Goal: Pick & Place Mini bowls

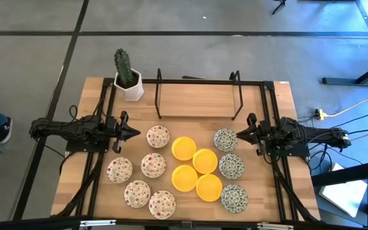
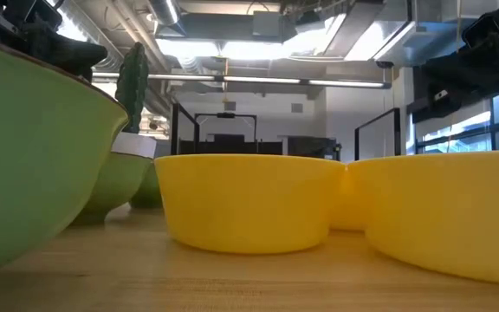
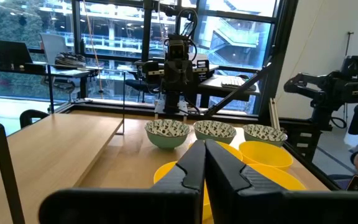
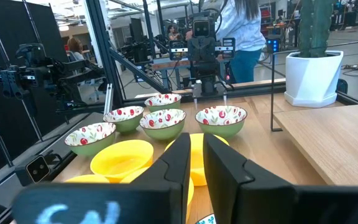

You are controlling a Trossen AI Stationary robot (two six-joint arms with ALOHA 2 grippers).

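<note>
Three groups of mini bowls stand on their bases on the wooden table. Several white bowls with red speckles (image 1: 153,165) are on the left, several plain yellow ones (image 1: 204,161) in the middle, and three with a green-grey pattern (image 1: 231,165) on the right. My left gripper (image 1: 133,133) hovers at the table's left side, fingers shut and pointing right, just left of the far red-speckled bowl (image 1: 158,136). My right gripper (image 1: 238,134) hovers at the right side, pointing left, its tips over the edge of the far green-grey bowl (image 1: 225,139). In the right wrist view a narrow slit shows between its fingers (image 4: 196,146).
A white pot with a green cactus (image 1: 128,80) stands at the far left corner. A black wire rack (image 1: 199,96) stands along the far edge. Black frame rails (image 1: 270,121) run down both table sides. A person (image 4: 241,25) stands off the table's left side.
</note>
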